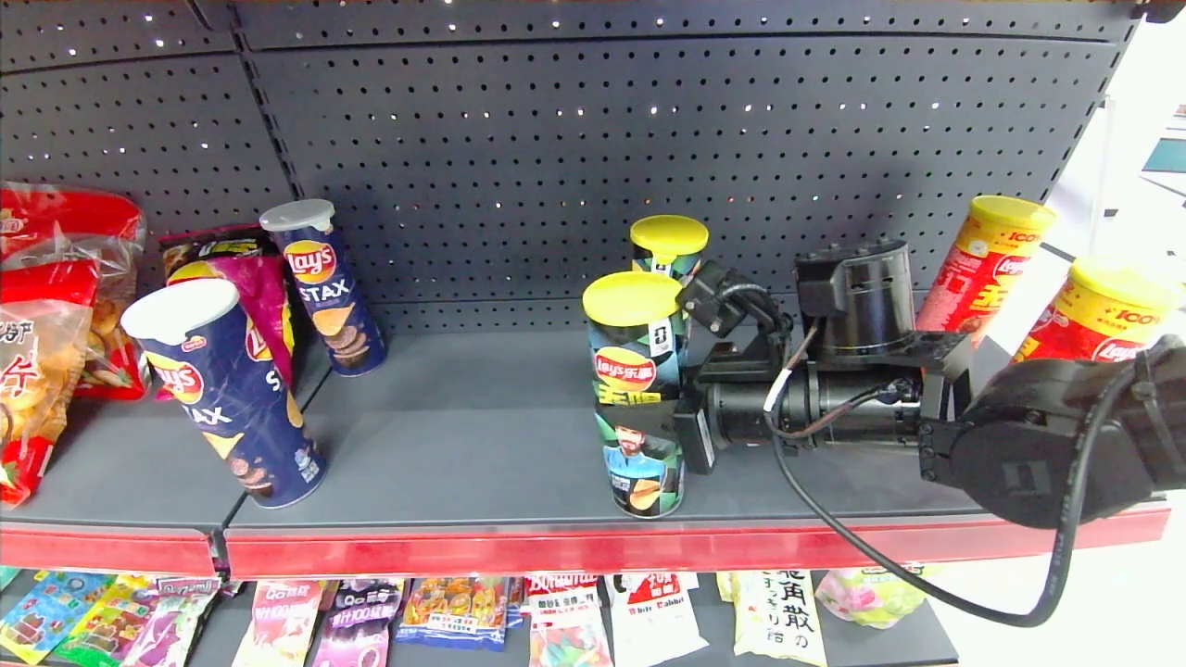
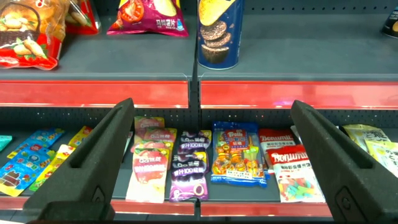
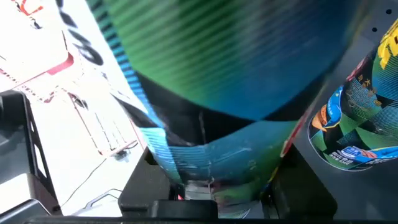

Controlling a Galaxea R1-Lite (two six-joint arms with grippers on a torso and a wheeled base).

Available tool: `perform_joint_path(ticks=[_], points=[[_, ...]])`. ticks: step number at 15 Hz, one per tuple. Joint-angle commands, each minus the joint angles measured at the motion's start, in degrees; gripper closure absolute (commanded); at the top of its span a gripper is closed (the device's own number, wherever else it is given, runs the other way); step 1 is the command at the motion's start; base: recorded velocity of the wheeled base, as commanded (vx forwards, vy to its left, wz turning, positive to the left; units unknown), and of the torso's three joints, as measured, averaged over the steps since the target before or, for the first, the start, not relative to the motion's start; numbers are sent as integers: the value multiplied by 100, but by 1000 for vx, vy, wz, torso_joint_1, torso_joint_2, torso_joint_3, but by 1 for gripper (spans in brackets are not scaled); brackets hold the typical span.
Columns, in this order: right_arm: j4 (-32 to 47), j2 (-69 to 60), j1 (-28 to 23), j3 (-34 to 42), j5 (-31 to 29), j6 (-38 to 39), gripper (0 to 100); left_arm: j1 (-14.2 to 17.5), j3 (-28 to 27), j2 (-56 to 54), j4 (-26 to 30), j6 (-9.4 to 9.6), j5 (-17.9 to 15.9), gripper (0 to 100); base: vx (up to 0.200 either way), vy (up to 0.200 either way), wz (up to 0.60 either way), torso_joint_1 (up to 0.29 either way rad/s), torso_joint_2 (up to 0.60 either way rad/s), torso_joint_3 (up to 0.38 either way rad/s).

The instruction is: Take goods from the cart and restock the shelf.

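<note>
Two yellow-lidded cans occupy the middle of the shelf point(image 1: 482, 417). The right end effector point(image 1: 690, 389) is closed on the front can point(image 1: 637, 389) (fingers clamp it from the side); this can is upright, just behind the red front edge. The rear can point(image 1: 669, 245) stands directly behind it, near the back panel point(image 1: 556, 139). Red cans point(image 1: 987, 264) stand at the right end, blue cans point(image 1: 222, 389) toward the left end, and snack bags point(image 1: 56, 306) at the left end. The left end effector point(image 2: 212, 106) is spread wide and holds nothing, facing the candy packets point(image 2: 186, 165) on the lower shelf point(image 1: 917, 639).
</note>
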Motion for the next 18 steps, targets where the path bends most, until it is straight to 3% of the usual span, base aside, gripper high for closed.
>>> perform_joint_path(ticks=[1, 4, 7, 10, 18], points=[[6, -60, -53, -8, 25, -10, 100, 1, 0, 0, -1, 2, 2, 0, 0, 0, 0, 0, 0, 0], [15, -314, -246, 18, 965, -63, 100, 1, 0, 0, -1, 2, 2, 0, 0, 0, 0, 0, 0, 0], [-3, -350, -352, 80, 1176, -432, 100, 1, 0, 0, -1, 2, 2, 0, 0, 0, 0, 0, 0, 0], [-3, -306, -589, 141, 1888, -1064, 100, 1, 0, 0, -1, 2, 2, 0, 0, 0, 0, 0, 0, 0], [-601, 37, -633, 317, 1914, -1223, 100, 1, 0, 0, -1, 2, 2, 0, 0, 0, 0, 0, 0, 0]])
